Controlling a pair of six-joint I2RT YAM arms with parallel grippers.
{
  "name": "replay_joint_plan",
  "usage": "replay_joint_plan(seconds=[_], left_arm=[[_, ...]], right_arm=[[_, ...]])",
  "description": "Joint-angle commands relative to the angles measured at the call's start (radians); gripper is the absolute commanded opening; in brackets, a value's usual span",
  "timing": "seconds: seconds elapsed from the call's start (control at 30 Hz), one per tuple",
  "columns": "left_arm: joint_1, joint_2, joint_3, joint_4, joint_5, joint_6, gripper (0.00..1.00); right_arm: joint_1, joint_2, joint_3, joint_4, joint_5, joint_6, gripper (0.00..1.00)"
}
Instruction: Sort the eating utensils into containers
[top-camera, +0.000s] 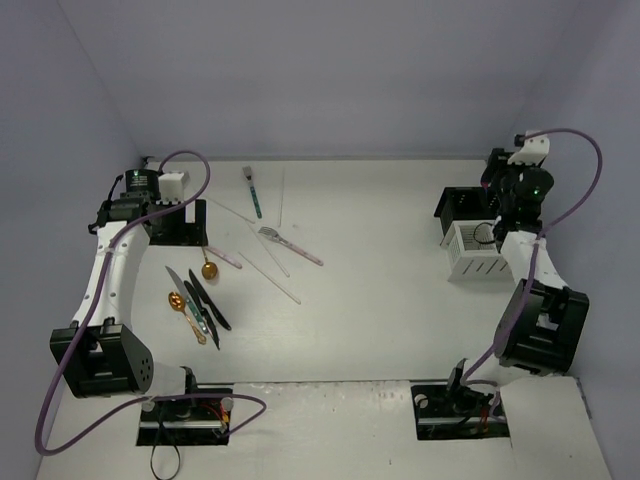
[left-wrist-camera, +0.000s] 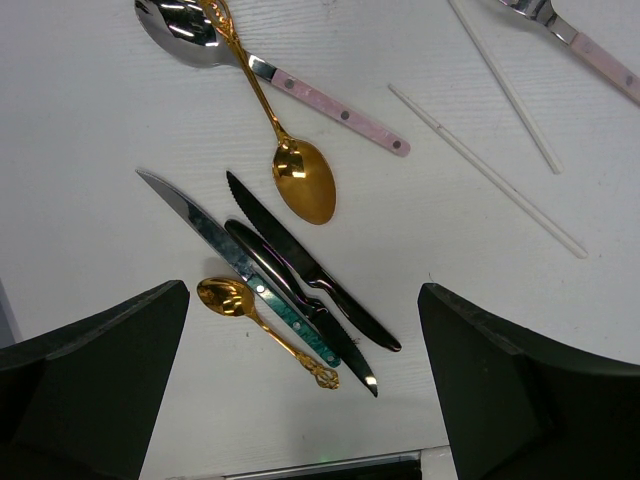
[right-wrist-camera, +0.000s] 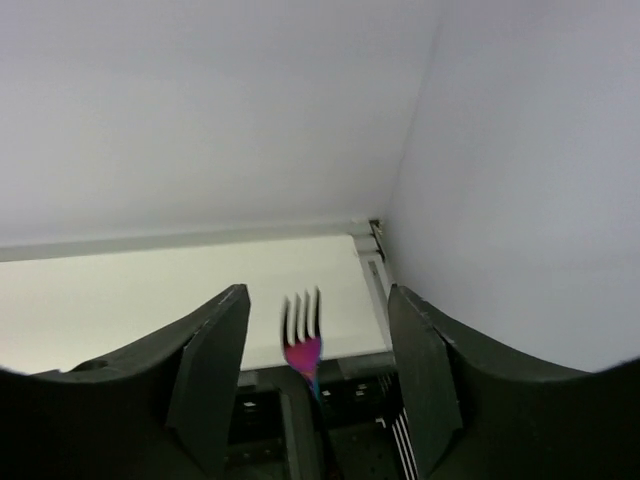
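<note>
Sorting looked barely begun. In the top view, nearly all the slim cutlery lay loose on the white table (top-camera: 380, 310), left of centre. A teal-handled utensil (top-camera: 252, 192) lay alone towards the top. Below it were a silver fork with a pale pink handle (top-camera: 290, 243), thin white sticks (top-camera: 272, 268), a gold spoon (top-camera: 208, 267) and a cluster of black knives (top-camera: 207, 302). At the right edge stood the white slotted bin (top-camera: 480, 265), joined to the black bin (top-camera: 455, 205); what they already held could not be seen. The right claw (top-camera: 507, 198) hung over the bins, and the left claw (top-camera: 180, 222) sat at upper left, over the loose pile.

In the left wrist view, the left claw (left-wrist-camera: 303, 300) stood wide and empty, its fingers (left-wrist-camera: 90, 380) filling the lower corners. Below the gap lay two black serrated knives (left-wrist-camera: 300, 265), a silver-bladed knife with a teal handle (left-wrist-camera: 262, 290) and a small ornate gold spoon (left-wrist-camera: 228, 298), none of them touched. A pink-handled silver spoon (left-wrist-camera: 330, 105) lay higher in the frame.

In the right wrist view, the right claw (right-wrist-camera: 316, 300) was partly spread. A blurred fork with a magenta handle (right-wrist-camera: 303, 345) stood tines-up between its fingers (right-wrist-camera: 212, 370), with a gap on each side. Its handle pointed down at the dark bin compartment (right-wrist-camera: 258, 410) at lower centre. I judged this fork to be already standing in the black bin, which left roughly a dozen pieces to sort.
</note>
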Motion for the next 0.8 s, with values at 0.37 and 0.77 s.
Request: replay_joint_plan(seconds=[0.37, 0.77], left_arm=[[-0.001, -0.083, -0.036, 0.088, 0.059, -0.052, 0.97], [-0.005, -0.175, -0.124, 0.131, 0.115, -0.060, 0.97]], right_arm=[[0.656, 0.117, 0.473, -0.917, -0.014, -0.116, 0.55], [0.946, 0.546, 0.762, -1.082, 0.051, -0.105, 0.51]])
